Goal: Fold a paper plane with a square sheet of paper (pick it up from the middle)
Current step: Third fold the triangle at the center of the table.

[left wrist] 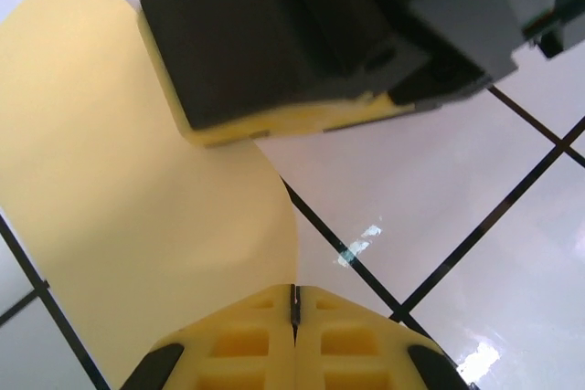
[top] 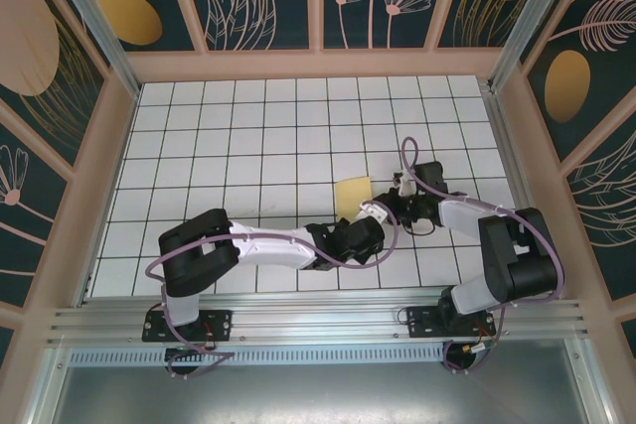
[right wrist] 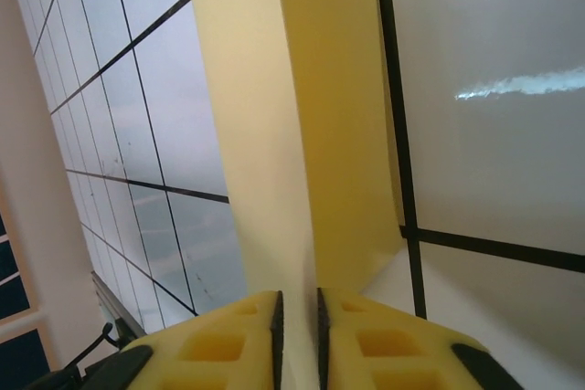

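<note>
The square sheet of paper (top: pixel 353 194) is pale yellow and stands partly lifted and curved just right of the table's middle. My left gripper (top: pixel 371 215) reaches in from the left. In the left wrist view its jaws (left wrist: pixel 294 303) are shut, with the sheet's (left wrist: pixel 137 180) edge running into the seam between them. My right gripper (top: pixel 396 196) comes in from the right. In the right wrist view its jaws (right wrist: pixel 297 317) stand slightly apart with a fold of the sheet (right wrist: pixel 302 134) passing between the pads. One of its yellow fingers (left wrist: pixel 292 121) rests against the sheet just ahead of the left jaws.
The white gridded table (top: pixel 248 126) is walled by dark patterned panels in pale wooden frames on three sides. The two grippers are almost touching over the sheet. Both arm bases sit on the metal rail (top: pixel 318 325) at the near edge.
</note>
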### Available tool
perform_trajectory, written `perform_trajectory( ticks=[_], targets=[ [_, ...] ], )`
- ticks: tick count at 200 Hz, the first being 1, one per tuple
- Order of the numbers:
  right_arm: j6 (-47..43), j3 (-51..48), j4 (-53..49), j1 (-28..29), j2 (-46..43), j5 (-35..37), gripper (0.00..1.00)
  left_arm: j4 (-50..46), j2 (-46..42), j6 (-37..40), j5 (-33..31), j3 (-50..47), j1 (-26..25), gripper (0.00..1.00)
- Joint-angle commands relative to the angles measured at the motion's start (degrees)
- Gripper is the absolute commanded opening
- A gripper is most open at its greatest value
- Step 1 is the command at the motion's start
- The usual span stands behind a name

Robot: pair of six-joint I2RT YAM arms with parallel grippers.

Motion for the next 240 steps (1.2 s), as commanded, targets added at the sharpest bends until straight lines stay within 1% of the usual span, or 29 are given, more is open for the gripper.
perform_trajectory(
  ticks=[1,23,33,46,57,64,89,102,117,128,155,185,222,240],
  targets=[
    [-2.9,2.5,-4.2,-0.4,-0.4,2.1,0.23,4.2,-2.9,-2.3,2.5,-2.6,0.9,0.0],
    [-4.6,4.8,-8.1,-0.9,-1.6,7.6,0.27,6.2,-4.5,-3.1,4.7,-4.7,1.9,0.0],
    [-4.9,6.0,-9.3,-1.2,-2.5,9.9,0.27,7.3,-5.2,-3.4,5.7,-5.7,2.3,0.0],
    [-5.2,7.2,-9.0,-1.1,-3.1,9.2,0.26,8.6,-5.7,-3.7,6.8,-7.1,2.7,0.0],
    [-5.3,8.3,-8.5,-0.8,-2.7,8.0,0.21,9.5,-6.0,-4.0,7.5,-7.1,3.1,0.0],
    [-5.5,9.2,-8.2,-0.4,-2.1,7.2,0.19,9.9,-6.2,-4.1,8.0,-8.9,3.3,0.0],
    [-6.0,11.9,-7.9,1.7,2.6,5.4,0.1,11.0,-6.6,-4.6,9.3,-10.0,3.7,0.0],
    [-5.7,12.7,-7.2,2.7,4.1,5.7,0.1,11.1,-6.7,-4.7,9.7,-10.1,3.9,0.0],
    [-6.1,13.5,-5.7,4.1,5.9,3.8,0.1,11.3,-6.6,-4.7,10.3,-10.3,4.1,0.0],
    [-6.9,15.1,-6.4,4.9,8.4,3.3,0.1,11.5,-6.5,-4.7,10.7,-10.2,4.2,0.0],
    [-8.7,17.8,-7.5,5.8,13.9,4.5,0.09,11.5,-6.4,-4.4,11.7,-10.1,4.7,0.0],
    [-11.6,19.3,-10.0,6.7,18.9,7.9,0.09,11.6,-6.6,-4.4,13.6,-10.5,5.6,0.0],
    [-13.7,19.7,-11.7,7.6,21.8,10.9,0.09,12.0,-6.8,-4.6,17.6,-10.1,7.3,0.0],
    [-14.2,19.8,-11.9,7.9,21.9,11.1,0.09,11.9,-6.8,-4.5,18.1,-10.3,8.2,0.0]
  ],
)
